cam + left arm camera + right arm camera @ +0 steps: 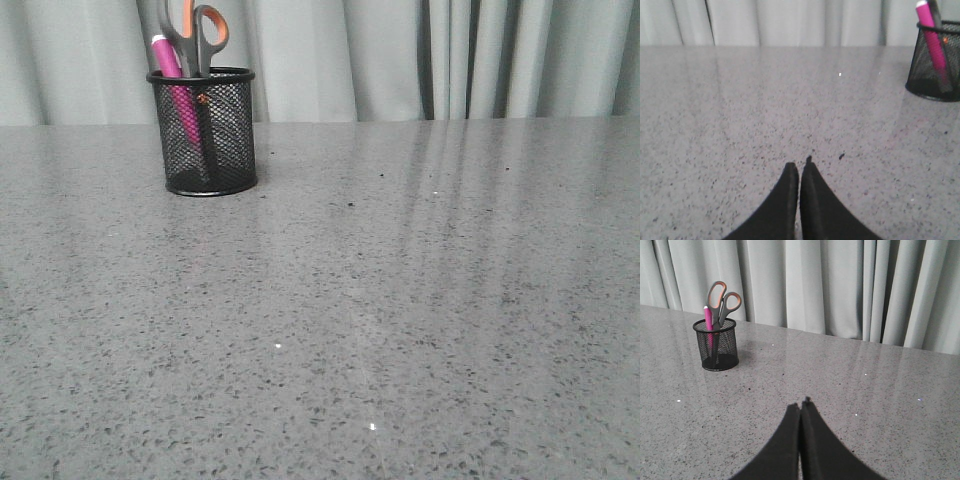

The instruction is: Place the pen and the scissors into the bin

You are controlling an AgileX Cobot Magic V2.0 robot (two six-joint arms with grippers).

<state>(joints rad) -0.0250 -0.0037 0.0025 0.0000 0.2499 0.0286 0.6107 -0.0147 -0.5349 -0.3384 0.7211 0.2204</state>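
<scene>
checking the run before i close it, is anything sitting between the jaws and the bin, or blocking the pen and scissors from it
Nothing visible does. The pen and scissors already stand inside the bin, and only bare table lies between it and both shut grippers, left and right.

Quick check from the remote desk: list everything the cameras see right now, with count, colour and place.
bin: one, black mesh, upright at the table's far left, near the curtain.
pen: one, magenta, standing in the bin, top above the rim.
scissors: one, grey handles with orange-lined loops, blades down in the bin beside the pen.
table: one, speckled grey.
curtain: grey-white, behind the table.
left gripper: black, shut, holding nothing, over the table.
right gripper: black, shut, holding nothing, over the table.
</scene>
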